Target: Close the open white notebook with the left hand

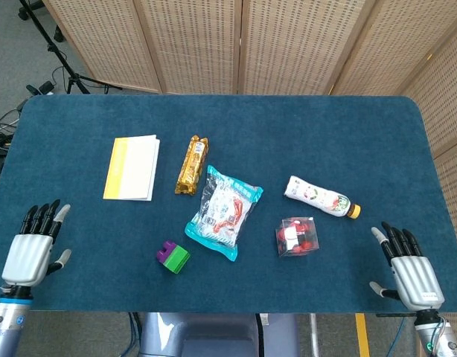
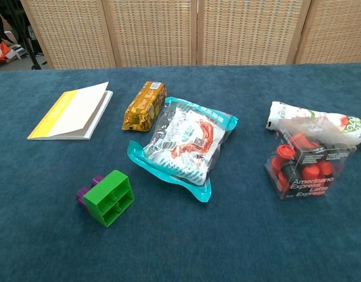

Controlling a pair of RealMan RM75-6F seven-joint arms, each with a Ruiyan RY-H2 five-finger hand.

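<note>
The white notebook (image 1: 132,168) with a yellow band along its left edge lies closed on the blue table, at the left; in the chest view the notebook (image 2: 73,111) has its cover raised a little at the free edge. My left hand (image 1: 31,249) is open at the table's near left edge, well clear of the notebook, fingers spread. My right hand (image 1: 408,269) is held open above the near right corner. The chest view shows neither hand.
A gold snack bar (image 1: 192,164) lies right of the notebook. A teal-edged snack bag (image 1: 224,211), a green and purple block (image 1: 173,256), a clear box of red capsules (image 1: 298,236) and a white bottle (image 1: 321,196) lie across the middle and right.
</note>
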